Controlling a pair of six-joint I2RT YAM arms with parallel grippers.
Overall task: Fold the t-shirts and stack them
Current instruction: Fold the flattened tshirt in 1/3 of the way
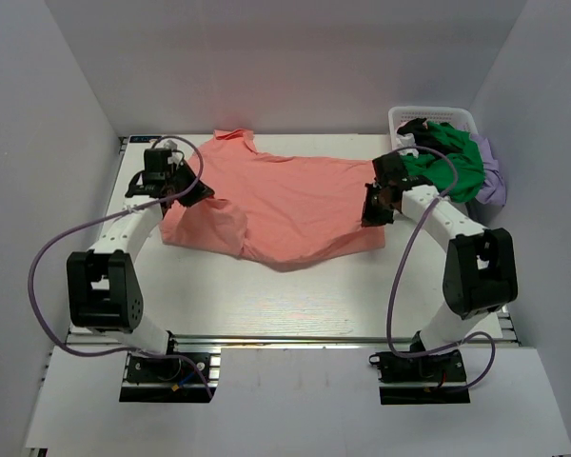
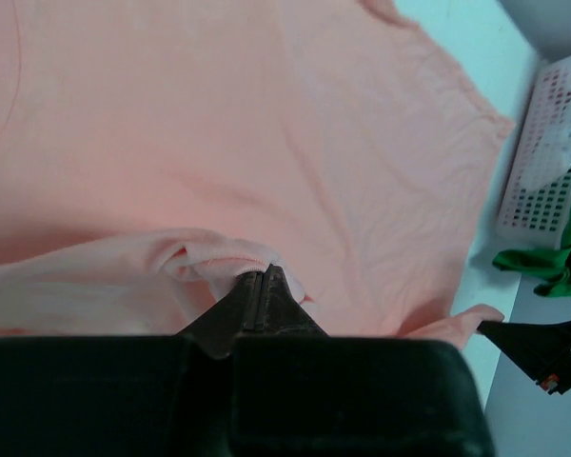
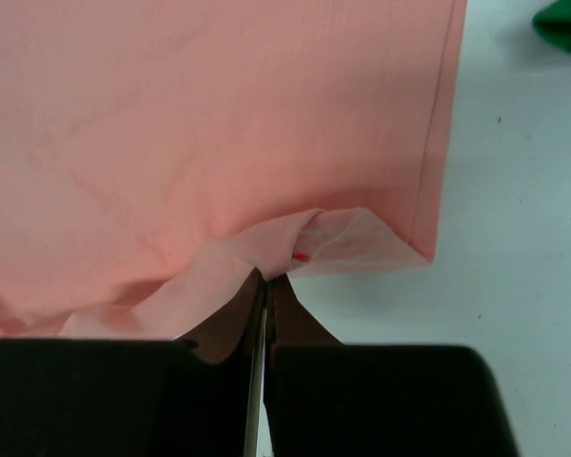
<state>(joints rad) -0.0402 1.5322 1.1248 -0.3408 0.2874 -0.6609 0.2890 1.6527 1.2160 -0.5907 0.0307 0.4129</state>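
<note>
One salmon-pink t-shirt (image 1: 285, 205) spread rumpled on table (image 1: 266, 295), left of basket (image 1: 401, 115). Clenched on folds of it: left pincer (image 1: 194, 193), right pincer (image 1: 373, 211). Basket holds green t-shirt (image 1: 452, 162), dark t-shirt (image 1: 414, 126); lilac t-shirt (image 1: 493, 181) at its right side.

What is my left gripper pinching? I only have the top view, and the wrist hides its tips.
Observer: In the left wrist view, the left gripper is shut on a bunched fold of the pink shirt.
Operator: And the right one?
Observer: The right gripper is shut too, on a fold beside the pink shirt's hemmed corner.
Operator: Anything else at its tips?
Observer: Only a small red mark on the cloth there; I cannot tell what it is.
</note>
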